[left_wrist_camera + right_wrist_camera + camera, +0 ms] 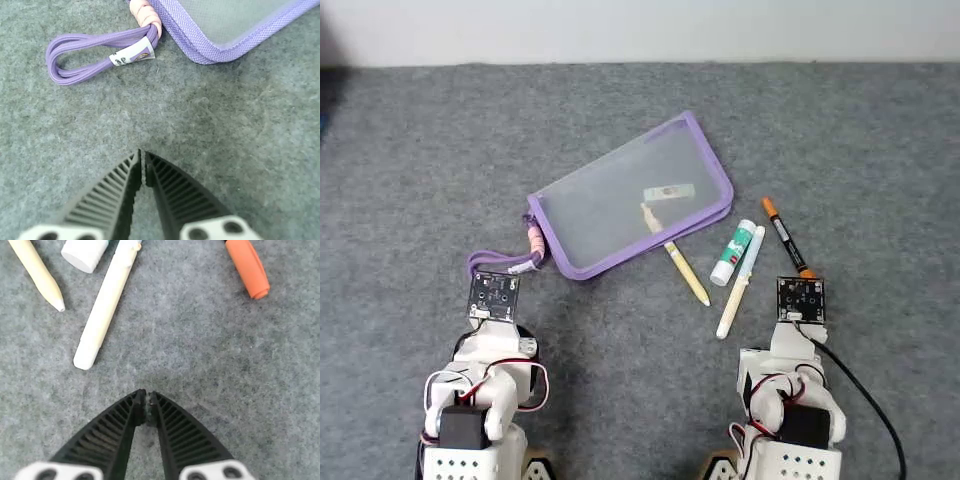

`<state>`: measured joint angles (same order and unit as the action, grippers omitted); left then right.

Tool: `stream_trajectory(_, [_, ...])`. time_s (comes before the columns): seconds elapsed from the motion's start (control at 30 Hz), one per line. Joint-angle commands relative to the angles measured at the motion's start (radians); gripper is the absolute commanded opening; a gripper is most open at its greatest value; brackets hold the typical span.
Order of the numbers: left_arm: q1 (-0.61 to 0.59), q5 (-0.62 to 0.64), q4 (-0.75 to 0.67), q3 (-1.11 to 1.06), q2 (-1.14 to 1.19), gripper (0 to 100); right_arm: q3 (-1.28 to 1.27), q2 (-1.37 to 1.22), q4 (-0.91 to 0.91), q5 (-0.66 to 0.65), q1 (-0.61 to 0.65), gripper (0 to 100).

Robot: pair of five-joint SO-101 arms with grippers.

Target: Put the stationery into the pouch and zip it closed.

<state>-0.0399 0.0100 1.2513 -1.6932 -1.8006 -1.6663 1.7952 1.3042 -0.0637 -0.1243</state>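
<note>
Both arms sit folded low at the near edge, with bare grey mat (630, 380) between them. The left gripper (143, 170) is pinched together, empty, just short of the strap loop (85, 55). The right gripper (147, 407), likewise closed and empty, faces the cream pen (105, 315), glue stick (85, 252) and orange marker (248, 267). Farther off, the pouch (610, 200) lies slantwise, with a yellow pencil (690, 278) crossing its long edge.

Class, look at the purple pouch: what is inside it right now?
Through the sheer pouch, a small pale rectangular item shows inside. One end of the yellow pencil overlaps the pouch; whether it lies inside or beneath cannot be told.
</note>
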Motion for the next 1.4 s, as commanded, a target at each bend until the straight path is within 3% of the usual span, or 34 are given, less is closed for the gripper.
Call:
stream_trajectory(0.0, [0.003,0.009,0.003,0.012,-0.009,1,-0.017,0.015,0.004,-0.009,0.01,0.9])
stream_trajectory(1.37, [-0.011,-0.011,0.002,0.047,-0.011,1,-0.017,0.015,0.004,-0.009,0.01,0.9])
